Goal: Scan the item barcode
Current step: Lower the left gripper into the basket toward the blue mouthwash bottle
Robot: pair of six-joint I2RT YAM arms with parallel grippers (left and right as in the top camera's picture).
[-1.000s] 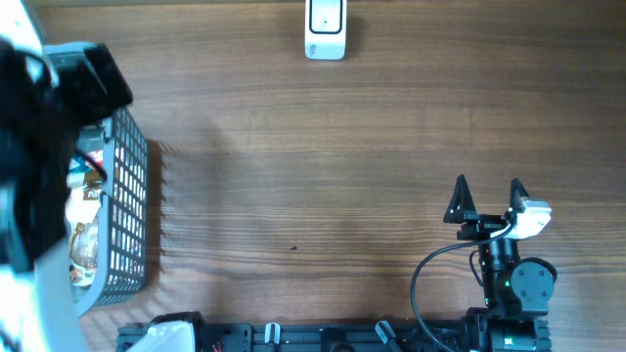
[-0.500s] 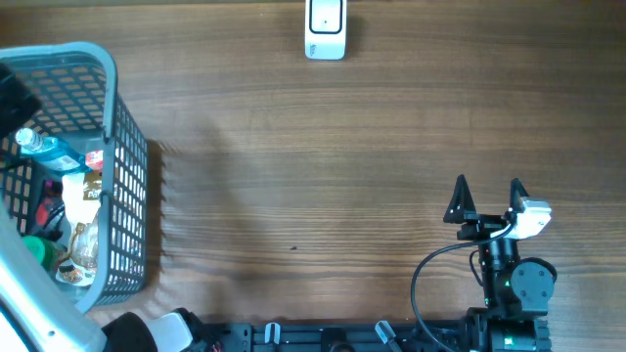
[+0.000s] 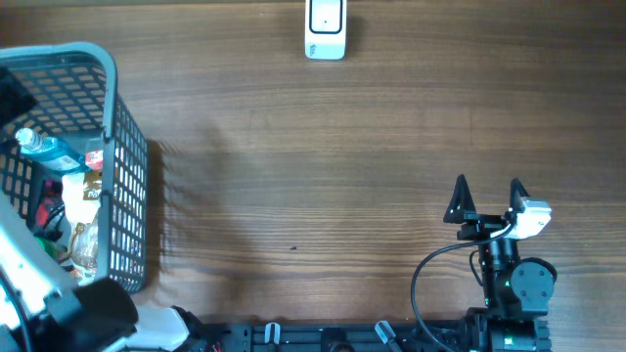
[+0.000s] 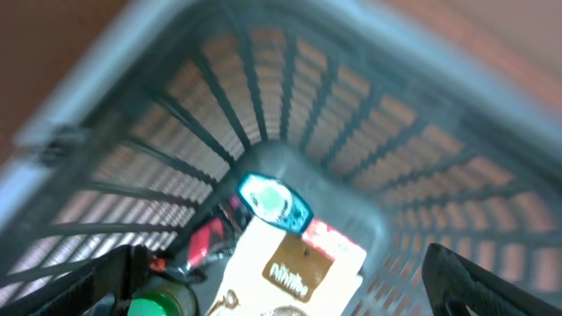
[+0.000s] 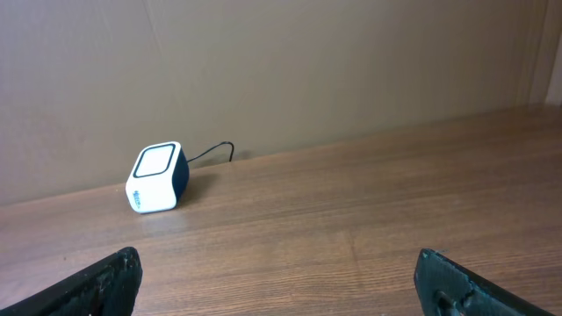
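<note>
A grey mesh basket (image 3: 122,186) at the table's left edge holds the items: a cream packet with a brown label (image 4: 299,268), a blue-capped bottle (image 4: 274,200), a green-capped thing (image 4: 158,305) and something red (image 4: 206,241). The barcode scanner (image 3: 326,29), a small white box, stands at the far middle edge and also shows as the scanner (image 5: 158,178) in the right wrist view. My left gripper (image 4: 281,294) hangs open above the basket's inside, holding nothing. Near the right front, my right gripper (image 3: 487,200) rests open and empty. No barcode shows on any item.
The left arm (image 3: 59,293) blurs across the near left corner beside the basket. A black cable (image 3: 430,274) loops by the right arm's base. Bare wooden tabletop (image 3: 313,176) lies between basket, scanner and right gripper.
The left arm has swung off the basket's left side toward the near left corner, uncovering the items. The right arm has not moved.
</note>
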